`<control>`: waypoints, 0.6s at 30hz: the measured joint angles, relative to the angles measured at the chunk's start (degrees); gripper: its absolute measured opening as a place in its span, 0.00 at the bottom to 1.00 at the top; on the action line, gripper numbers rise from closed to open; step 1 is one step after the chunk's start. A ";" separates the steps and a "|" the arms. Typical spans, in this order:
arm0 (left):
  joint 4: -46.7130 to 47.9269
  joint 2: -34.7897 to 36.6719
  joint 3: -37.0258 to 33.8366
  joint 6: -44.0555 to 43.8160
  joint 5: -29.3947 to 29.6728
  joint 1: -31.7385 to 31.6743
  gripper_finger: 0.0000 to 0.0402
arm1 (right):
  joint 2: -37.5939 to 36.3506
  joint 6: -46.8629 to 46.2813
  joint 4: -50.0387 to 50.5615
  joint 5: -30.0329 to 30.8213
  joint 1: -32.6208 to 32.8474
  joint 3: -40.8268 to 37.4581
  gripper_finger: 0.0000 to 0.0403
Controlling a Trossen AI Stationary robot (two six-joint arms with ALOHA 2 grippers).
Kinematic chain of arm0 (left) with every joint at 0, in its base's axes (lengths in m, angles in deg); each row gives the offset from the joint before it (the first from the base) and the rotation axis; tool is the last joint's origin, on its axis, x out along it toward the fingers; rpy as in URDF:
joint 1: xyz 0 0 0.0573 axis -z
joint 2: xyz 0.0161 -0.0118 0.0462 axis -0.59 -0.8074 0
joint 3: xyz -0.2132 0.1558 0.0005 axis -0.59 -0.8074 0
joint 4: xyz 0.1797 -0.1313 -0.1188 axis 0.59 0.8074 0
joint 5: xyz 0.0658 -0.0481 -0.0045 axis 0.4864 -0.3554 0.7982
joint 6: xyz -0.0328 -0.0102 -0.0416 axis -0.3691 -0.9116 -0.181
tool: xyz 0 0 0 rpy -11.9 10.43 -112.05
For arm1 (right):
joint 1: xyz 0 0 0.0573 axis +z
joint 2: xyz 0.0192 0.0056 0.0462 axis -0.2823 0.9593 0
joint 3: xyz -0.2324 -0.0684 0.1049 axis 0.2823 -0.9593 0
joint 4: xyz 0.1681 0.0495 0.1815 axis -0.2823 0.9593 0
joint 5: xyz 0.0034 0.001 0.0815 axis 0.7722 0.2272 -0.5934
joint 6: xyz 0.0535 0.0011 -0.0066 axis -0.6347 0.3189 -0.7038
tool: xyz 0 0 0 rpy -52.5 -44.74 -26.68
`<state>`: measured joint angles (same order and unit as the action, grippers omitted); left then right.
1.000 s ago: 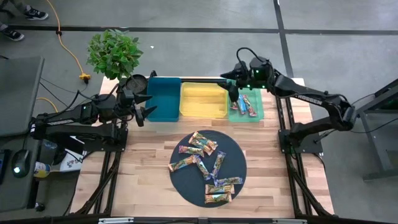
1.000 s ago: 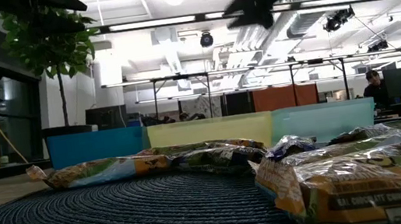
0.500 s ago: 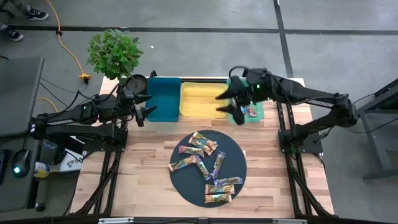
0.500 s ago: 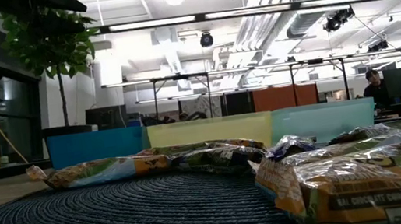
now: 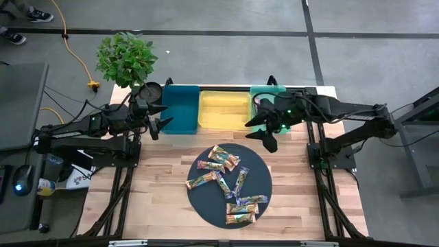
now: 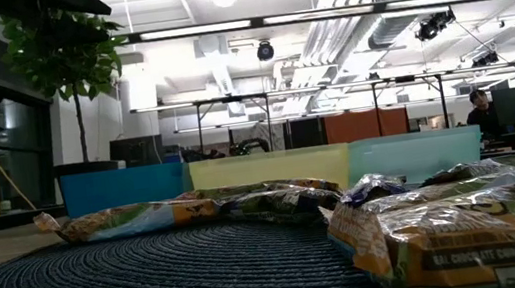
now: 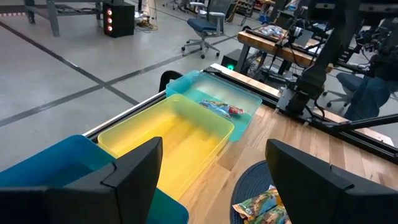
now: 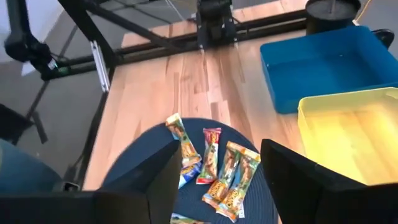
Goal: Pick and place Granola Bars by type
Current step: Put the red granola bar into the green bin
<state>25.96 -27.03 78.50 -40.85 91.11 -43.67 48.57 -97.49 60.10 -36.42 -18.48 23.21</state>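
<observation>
The right hand (image 5: 263, 134) hangs half open and empty just in front of the green bin (image 5: 262, 91), near the mat's (image 5: 199, 199) far edge. The Granola Bars (image 5: 226, 184) lie scattered on that mat, some already in the green bin. They look light, flat and slippery, so pinch one across its narrow middle; the left hand (image 5: 159, 115), also open and empty, waits beside the teal bin (image 5: 180, 108).

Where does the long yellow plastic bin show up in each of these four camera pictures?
High view: the long yellow plastic bin sits at the table's far edge, middle of three bins.
Low view: its pale yellow wall stands behind the bars, centre.
Left wrist view: it fills the middle-left, empty.
Right wrist view: its corner shows at the right edge.
Shared landmark: the round dark woven mat, seen in all four.
</observation>
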 joint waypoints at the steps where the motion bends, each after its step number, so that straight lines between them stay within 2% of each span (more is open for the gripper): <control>1: -0.02 0.00 0.00 0.00 0.00 0.00 0.70 | -0.78 -0.58 -0.08 0.02 0.00 -0.51 0.50; 7: -0.02 0.00 0.00 0.06 -0.03 0.00 0.70 | -8.51 -6.24 -0.35 1.13 0.57 -8.37 0.50; 18: -0.53 0.00 0.00 0.20 -1.30 0.00 0.70 | -30.54 -14.09 -14.49 10.14 5.53 -31.74 0.50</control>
<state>25.42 -27.03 78.50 -40.65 89.80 -43.67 18.04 -111.57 45.61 -26.28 -12.95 -8.53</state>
